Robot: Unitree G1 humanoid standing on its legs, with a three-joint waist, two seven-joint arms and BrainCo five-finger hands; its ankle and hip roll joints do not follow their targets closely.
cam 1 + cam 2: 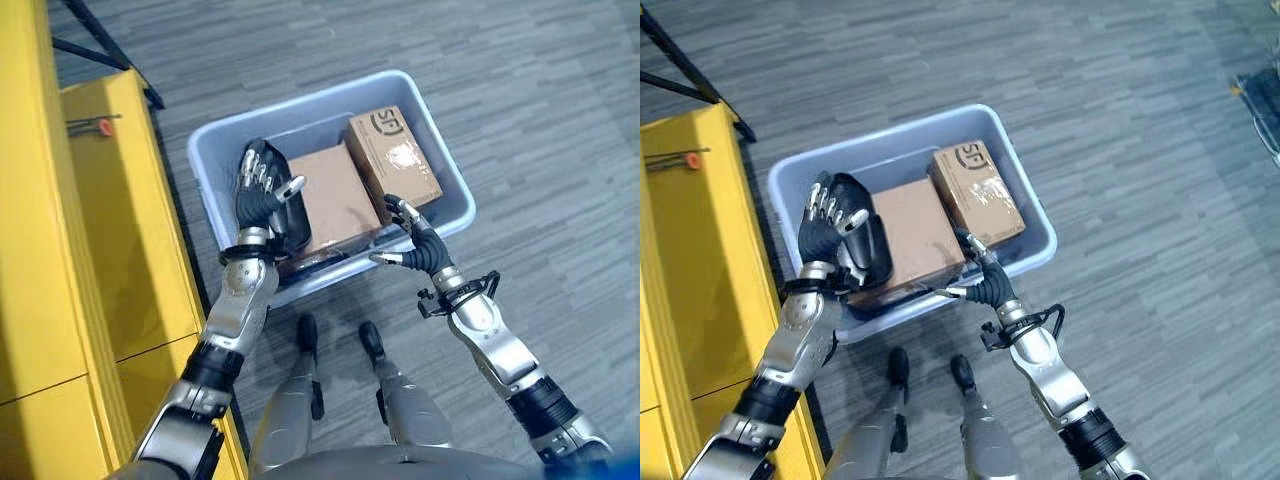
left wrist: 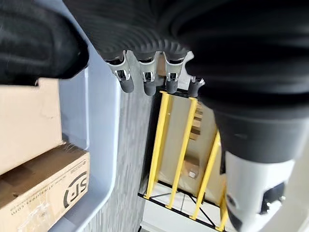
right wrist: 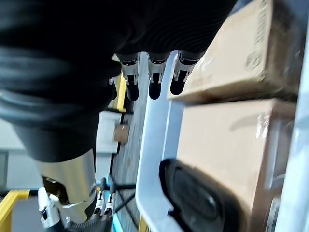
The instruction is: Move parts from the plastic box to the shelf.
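At the far left we see the yellow shelf (image 1: 60, 250). Our left hand (image 1: 262, 195) hovers with relaxed, straight fingers at the left edge of the plain cardboard box (image 1: 332, 197) in the plastic box (image 1: 445, 180). A printed cardboard box (image 1: 393, 157) lies beside it, toward the bin's right wall. Our right hand (image 1: 415, 245) is spread open at the bin's near rim, grasping nothing.

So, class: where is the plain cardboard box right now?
The plain cardboard box lies inside the plastic box, between the left hand and the printed cardboard box.
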